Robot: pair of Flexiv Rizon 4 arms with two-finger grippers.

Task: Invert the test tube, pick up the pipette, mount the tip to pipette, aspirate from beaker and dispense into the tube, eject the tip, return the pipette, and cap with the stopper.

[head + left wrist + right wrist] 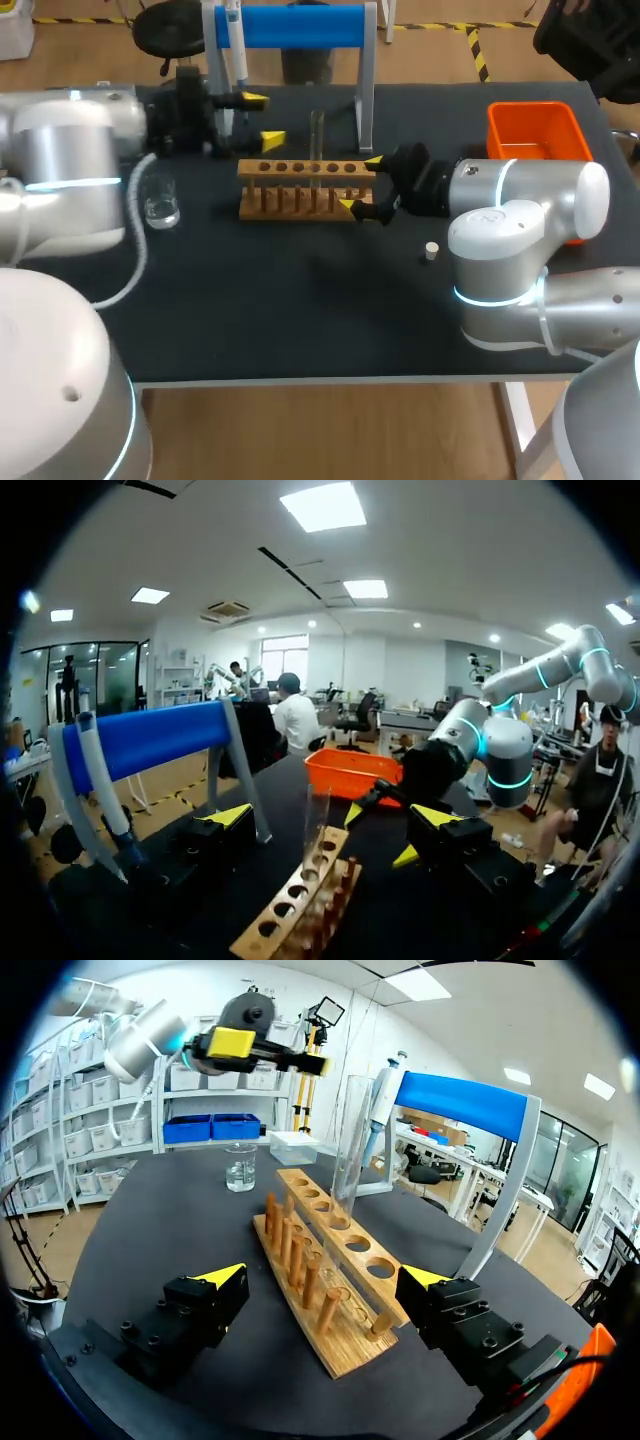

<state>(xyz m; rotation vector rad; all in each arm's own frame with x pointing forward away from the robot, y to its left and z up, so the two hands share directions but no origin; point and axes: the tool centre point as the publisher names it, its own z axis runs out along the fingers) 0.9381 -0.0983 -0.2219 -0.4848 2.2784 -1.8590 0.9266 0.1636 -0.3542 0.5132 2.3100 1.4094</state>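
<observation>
A clear test tube (317, 143) stands upright in a hole of the wooden rack (296, 190) at mid-table. My left gripper (262, 120) is open, just left of the tube and apart from it; in the left wrist view the test tube (316, 820) rises ahead between the open fingers. My right gripper (360, 183) is open at the rack's right end, one finger on each side. The pipette (235, 45) hangs on the blue-barred stand (300, 25) at the back. A small beaker (160, 205) sits at the left. The white stopper (431, 251) lies by the right arm.
An orange bin (535, 135) stands at the back right. The stand's right upright (366, 95) rises just behind the rack. Bare black tabletop (300, 310) stretches in front of the rack.
</observation>
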